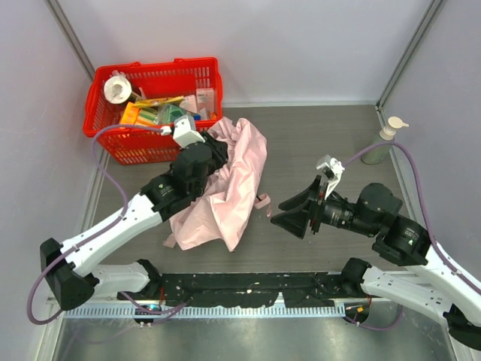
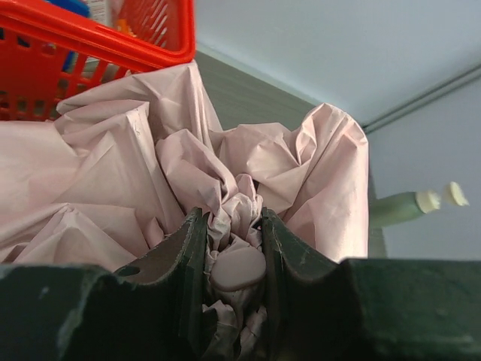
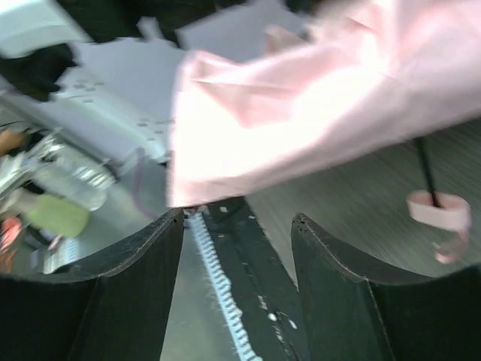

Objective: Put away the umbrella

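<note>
Clamping bunched canopy of the umbrella (image 1: 239, 188) beside the red basket (image 1: 150, 69), left gripper (image 2: 234, 226) likely anchors it for folding; right gripper (image 1: 285, 212) stands apart, empty, facing the handle (image 3: 440, 209).

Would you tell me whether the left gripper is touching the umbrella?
Touching: the left wrist view shows the left gripper pinching umbrella fabric between its fingers.

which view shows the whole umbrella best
Top external: most of the umbrella lies crumpled beside the red basket. Left wrist shows bunched fabric pinched in the left hand; right wrist shows a blurred fabric edge and the handle.
</note>
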### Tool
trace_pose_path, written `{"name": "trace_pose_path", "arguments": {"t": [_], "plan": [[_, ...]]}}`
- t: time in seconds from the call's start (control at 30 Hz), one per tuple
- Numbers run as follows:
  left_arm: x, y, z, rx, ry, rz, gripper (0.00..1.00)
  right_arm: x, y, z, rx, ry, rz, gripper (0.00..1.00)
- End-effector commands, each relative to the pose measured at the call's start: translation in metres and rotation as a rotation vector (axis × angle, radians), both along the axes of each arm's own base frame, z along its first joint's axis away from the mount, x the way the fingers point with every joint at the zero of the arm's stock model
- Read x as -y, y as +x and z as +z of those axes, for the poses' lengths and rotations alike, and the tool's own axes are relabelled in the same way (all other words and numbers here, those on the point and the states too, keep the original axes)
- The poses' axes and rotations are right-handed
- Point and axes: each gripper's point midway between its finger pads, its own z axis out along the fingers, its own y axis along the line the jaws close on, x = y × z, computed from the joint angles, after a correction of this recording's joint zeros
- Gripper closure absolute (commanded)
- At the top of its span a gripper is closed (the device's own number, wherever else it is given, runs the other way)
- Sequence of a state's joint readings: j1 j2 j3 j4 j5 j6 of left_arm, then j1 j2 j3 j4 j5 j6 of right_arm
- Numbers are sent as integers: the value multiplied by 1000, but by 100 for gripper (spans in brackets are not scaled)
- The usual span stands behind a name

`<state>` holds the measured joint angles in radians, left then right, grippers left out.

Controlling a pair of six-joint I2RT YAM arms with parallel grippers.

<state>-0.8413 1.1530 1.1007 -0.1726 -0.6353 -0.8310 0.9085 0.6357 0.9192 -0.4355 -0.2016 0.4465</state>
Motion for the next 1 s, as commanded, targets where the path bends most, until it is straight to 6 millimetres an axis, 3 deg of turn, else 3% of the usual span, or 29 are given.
{"name": "trace_pose_path", "arguments": {"t": [0.0, 0.07, 0.1, 0.2, 0.4, 0.5, 0.6, 0.73, 0.83, 0.9, 0.97], "plan": [[-17, 15, 27, 21, -23, 159, 100, -23, -41, 53, 41, 138, 277, 36], [-15, 20, 22, -6, -13, 186, 100, -31, -32, 63, 62, 141, 252, 33], [-14, 21, 19, -16, -7, 195, 100, -33, -17, 67, 70, 139, 176, 32], [-12, 25, 13, -34, -4, 224, 100, -48, -4, 68, 100, 122, 146, 32], [-3, 32, 6, -78, 33, 256, 100, -80, 12, 41, 151, 0, 48, 33], [0, 31, 4, -95, 35, 255, 100, -85, 22, 32, 199, -56, -38, 34], [5, 27, 5, -101, 9, 215, 100, -77, 46, 14, 218, -122, -174, 47], [19, 13, 10, -83, -83, 78, 100, -80, 58, -2, 255, -173, -214, 65], [18, -4, 13, -87, -147, 15, 100, -86, 64, -12, 265, -205, -207, 69], [22, -12, 18, -83, -176, -37, 100, -95, 64, -10, 261, -193, -184, 80], [27, -22, 24, -55, -201, -116, 100, -95, 71, -11, 269, -201, -199, 97]]}}
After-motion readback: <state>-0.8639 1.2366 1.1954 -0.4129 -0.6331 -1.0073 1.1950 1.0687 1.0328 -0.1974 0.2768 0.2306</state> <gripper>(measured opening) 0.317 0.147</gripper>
